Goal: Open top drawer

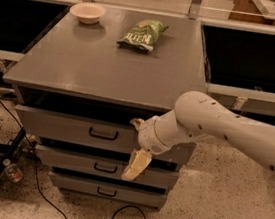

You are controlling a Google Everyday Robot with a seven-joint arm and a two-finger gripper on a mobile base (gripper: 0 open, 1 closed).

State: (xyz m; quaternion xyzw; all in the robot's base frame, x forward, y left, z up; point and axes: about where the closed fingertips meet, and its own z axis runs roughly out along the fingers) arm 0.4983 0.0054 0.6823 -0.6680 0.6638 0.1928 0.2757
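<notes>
The gripper [133,149], fingers [137,164] spread wide, sits against the top drawer [69,127]; lettering on the green bag [143,33] is unreadable.

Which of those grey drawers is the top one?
Find the grey cabinet with a bowl and a green bag on it. The top drawer sits right under its top, with the gripper just right of its black handle. It is wider and taller than the two drawers below.

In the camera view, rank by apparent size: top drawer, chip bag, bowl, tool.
1. top drawer
2. chip bag
3. bowl
The tool, at the drawer's right front, looks roughly bag-sized but sits nearer the camera: unranked.
</notes>
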